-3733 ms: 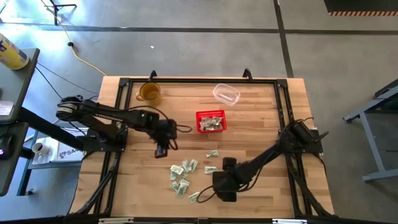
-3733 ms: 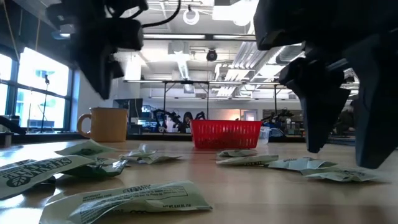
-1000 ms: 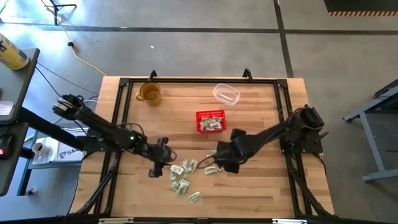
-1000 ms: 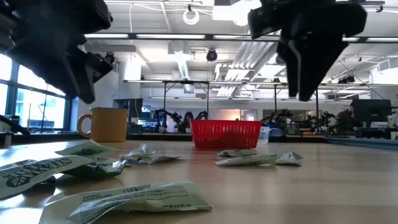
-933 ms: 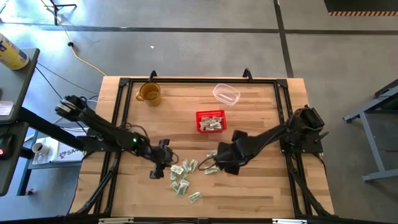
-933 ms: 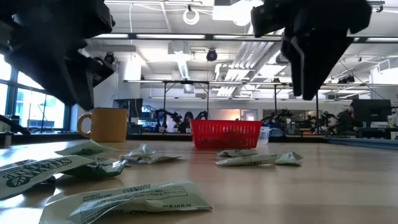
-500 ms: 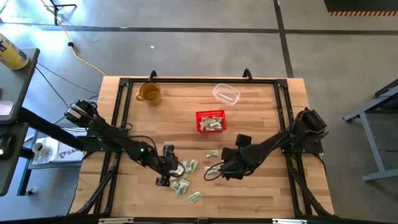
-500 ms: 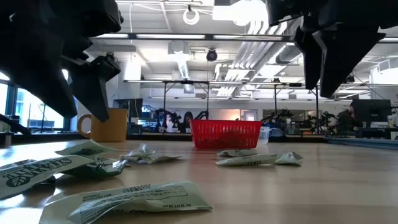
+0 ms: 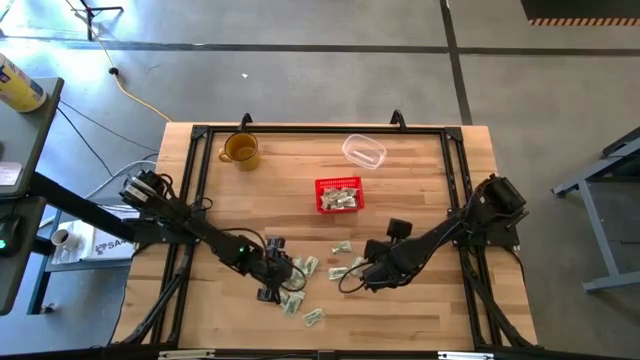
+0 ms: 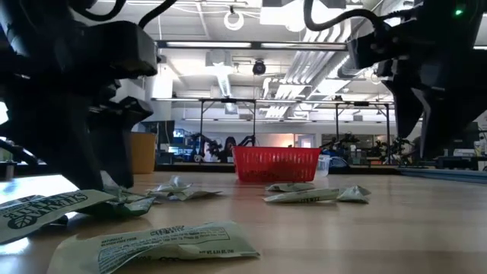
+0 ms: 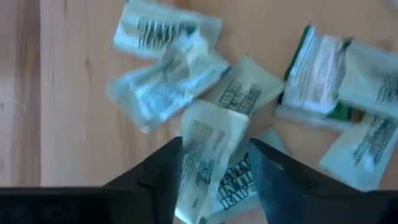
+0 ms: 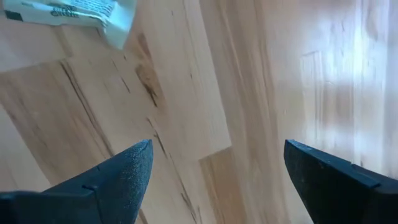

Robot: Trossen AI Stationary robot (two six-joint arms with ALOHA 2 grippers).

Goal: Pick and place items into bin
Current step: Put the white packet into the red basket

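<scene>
Several wrinkled pale green-and-white sweetener packets lie loose on the wood near the near edge, and more lie inside the red basket (image 9: 339, 195) at mid-table. My left gripper (image 9: 274, 282) is open and low over the pile. In its wrist view its gripper (image 11: 214, 180) has one finger on either side of one packet (image 11: 209, 144); whether they touch it I cannot tell. My right gripper (image 9: 364, 279) is open over bare wood, just to the right of two packets (image 9: 346, 270). In its wrist view only one packet (image 12: 68, 12) shows, ahead of the fingers.
An amber mug (image 9: 240, 149) and a clear plastic container (image 9: 364, 151) stand near the far edge. A black frame (image 9: 320, 130) rims the table. In the low view the red basket (image 10: 275, 164) stands beyond scattered packets (image 10: 312, 195). Bare wood lies at the right.
My left gripper has moved toward the table's right and near edge and dropped onto the pile of packets. My right gripper has moved toward the far edge and risen. The basket has stayed put, but a packet near my right gripper has moved.
</scene>
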